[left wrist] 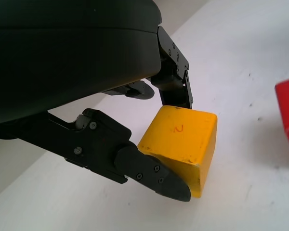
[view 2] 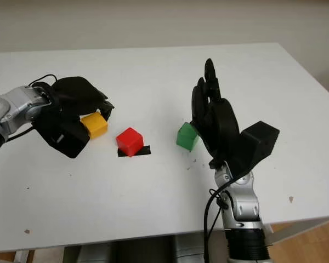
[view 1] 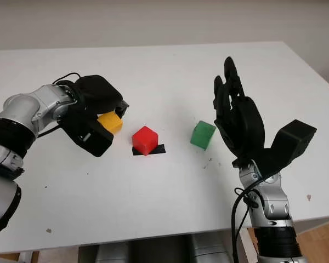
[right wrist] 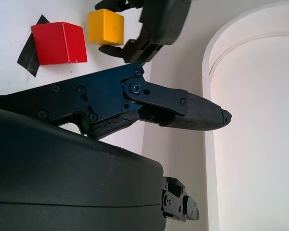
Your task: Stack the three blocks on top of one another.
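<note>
The left robot hand (view 1: 98,118) has its fingers (left wrist: 154,175) curled around the yellow block (view 1: 110,121) at the left of the white surface (view 1: 153,71); the red block (view 1: 145,140) sits on a black strip (view 1: 157,149) in the middle; the green block (view 1: 202,135) stands just right of it; the right robot hand (view 1: 236,118) is open, raised beside the green block.

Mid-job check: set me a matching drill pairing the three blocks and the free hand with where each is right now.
Things:
1. yellow plastic cube
2. red plastic cube
3. green plastic cube
4. right hand

Places:
A. on the strip of black tape
B. open, raised just right of the green cube
C. gripped by the left hand
D. alone on the white table, right of the tape

Pairs: 1-C, 2-A, 3-D, 4-B
</note>
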You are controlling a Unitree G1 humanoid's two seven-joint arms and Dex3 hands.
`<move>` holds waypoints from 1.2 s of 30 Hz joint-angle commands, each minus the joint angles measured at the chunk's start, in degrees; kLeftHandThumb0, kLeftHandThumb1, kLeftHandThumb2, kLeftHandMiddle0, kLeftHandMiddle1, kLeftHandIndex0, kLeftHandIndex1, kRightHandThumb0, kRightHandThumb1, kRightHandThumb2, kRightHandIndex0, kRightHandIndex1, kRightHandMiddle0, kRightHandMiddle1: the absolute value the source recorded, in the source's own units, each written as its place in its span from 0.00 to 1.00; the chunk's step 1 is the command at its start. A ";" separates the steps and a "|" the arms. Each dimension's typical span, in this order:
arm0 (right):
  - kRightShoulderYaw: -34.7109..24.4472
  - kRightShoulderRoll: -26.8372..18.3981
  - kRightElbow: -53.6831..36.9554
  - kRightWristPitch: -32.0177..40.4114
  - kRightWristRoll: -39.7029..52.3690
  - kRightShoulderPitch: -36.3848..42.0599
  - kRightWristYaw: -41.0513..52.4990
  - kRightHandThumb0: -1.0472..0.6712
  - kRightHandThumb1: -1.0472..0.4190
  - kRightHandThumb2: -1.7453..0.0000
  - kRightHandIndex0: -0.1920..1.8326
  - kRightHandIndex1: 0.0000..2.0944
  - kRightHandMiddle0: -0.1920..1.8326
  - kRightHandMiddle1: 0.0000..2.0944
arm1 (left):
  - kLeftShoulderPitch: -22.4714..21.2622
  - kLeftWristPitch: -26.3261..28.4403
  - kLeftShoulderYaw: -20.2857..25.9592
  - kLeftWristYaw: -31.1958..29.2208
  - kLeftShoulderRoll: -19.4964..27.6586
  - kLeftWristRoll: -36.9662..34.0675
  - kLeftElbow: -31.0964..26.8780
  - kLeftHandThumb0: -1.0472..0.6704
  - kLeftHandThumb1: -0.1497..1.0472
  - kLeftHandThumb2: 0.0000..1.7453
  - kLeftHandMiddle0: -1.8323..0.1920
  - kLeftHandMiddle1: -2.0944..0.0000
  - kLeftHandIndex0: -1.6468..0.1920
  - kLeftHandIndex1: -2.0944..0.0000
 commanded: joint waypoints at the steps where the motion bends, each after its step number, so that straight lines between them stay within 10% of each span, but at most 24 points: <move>1: 0.18 0.32 -0.85 -0.81 -0.27 -0.06 -0.30 0.19 0.00 0.63 0.00 0.00 0.00 0.00 | -1.80 0.43 2.37 -3.80 1.18 -2.37 -3.52 0.36 0.90 0.03 0.72 0.98 0.64 0.43; 21: 0.55 1.04 -1.79 -0.01 -0.54 0.71 -1.14 0.18 0.00 0.64 0.00 0.00 0.00 0.00 | -2.27 6.89 13.19 -22.79 -4.40 -25.31 -9.63 0.35 0.95 0.03 0.77 0.98 0.67 0.35; 36: 0.59 0.86 -1.42 -0.92 -0.70 0.29 -1.36 0.18 0.00 0.64 0.00 0.00 0.00 0.00 | -0.71 4.83 13.40 -19.00 -6.24 -26.03 -7.74 0.33 0.96 0.03 0.76 0.97 0.70 0.33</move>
